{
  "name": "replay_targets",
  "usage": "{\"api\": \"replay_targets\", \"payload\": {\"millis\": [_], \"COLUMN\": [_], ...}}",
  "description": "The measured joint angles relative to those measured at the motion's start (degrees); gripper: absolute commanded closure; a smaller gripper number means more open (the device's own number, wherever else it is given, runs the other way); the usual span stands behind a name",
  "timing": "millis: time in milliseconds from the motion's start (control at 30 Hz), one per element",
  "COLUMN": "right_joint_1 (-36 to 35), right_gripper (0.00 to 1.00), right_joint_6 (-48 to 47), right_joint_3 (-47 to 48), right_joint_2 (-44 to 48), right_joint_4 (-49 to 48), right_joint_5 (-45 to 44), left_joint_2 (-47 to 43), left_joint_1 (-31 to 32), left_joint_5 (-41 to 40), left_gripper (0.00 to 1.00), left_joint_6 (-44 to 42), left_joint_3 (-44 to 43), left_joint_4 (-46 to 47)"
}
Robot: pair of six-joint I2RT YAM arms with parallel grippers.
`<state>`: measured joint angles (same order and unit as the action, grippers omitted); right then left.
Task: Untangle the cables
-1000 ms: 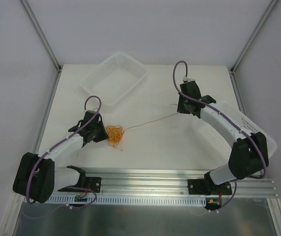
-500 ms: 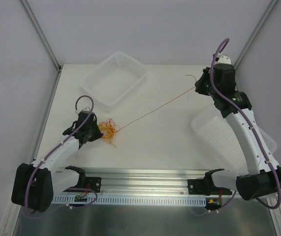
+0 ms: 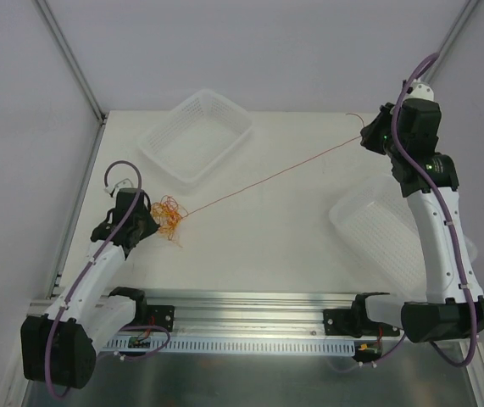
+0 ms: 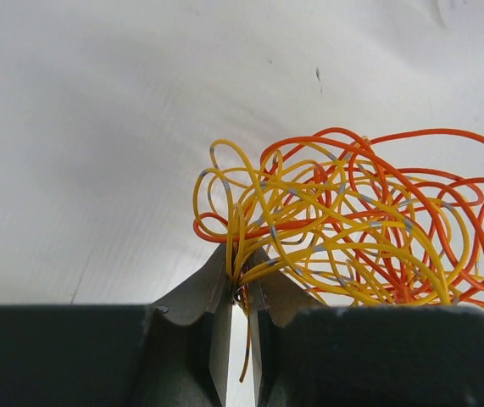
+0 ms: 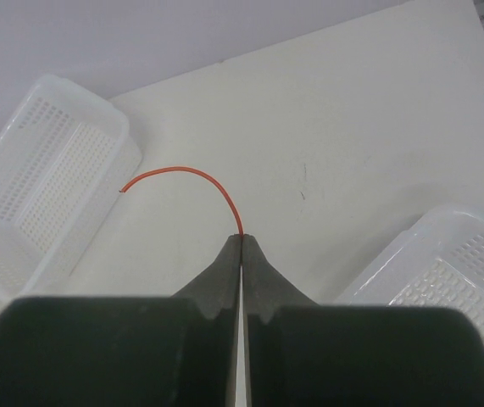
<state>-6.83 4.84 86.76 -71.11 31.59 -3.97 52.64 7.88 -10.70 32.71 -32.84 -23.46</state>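
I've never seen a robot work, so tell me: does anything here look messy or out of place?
Only the tangle of cables, a knotted orange and yellow clump pinched in the left gripper, and one red strand pulled straight from it across the table to the right gripper. Nothing looks spilled or broken.

One white perforated basket (image 3: 195, 136) sits at the back of the table (image 3: 267, 237), just left of centre, another (image 3: 369, 227) right.
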Motion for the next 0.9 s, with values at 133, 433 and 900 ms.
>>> {"api": "replay_targets", "payload": {"millis": [133,433,900], "right_joint_1": [1.55,5.7,-6.36], "right_gripper": [0.99,0.99,0.45], "right_joint_6": [0.02,0.61,0.46], "right_joint_3": [1.7,3.65,-4.85], "right_joint_2": [-0.24,-1.88,-15.87], "right_joint_4": [0.13,0.17,0.85], "right_joint_5": [0.92,5.4,13.18], "left_joint_2": [-0.24,0.52,6.03], "left_joint_1": [-1.64,-6.49,-6.43], "left_joint_5": [-2.49,-2.75,23.39], "left_gripper": [0.88,0.9,1.0], "left_joint_6": [-2.32,-3.87,-4.15], "left_joint_3": [-2.03,-2.71,-1.07], "left_joint_4": [-0.76,-3.43,1.88]}}
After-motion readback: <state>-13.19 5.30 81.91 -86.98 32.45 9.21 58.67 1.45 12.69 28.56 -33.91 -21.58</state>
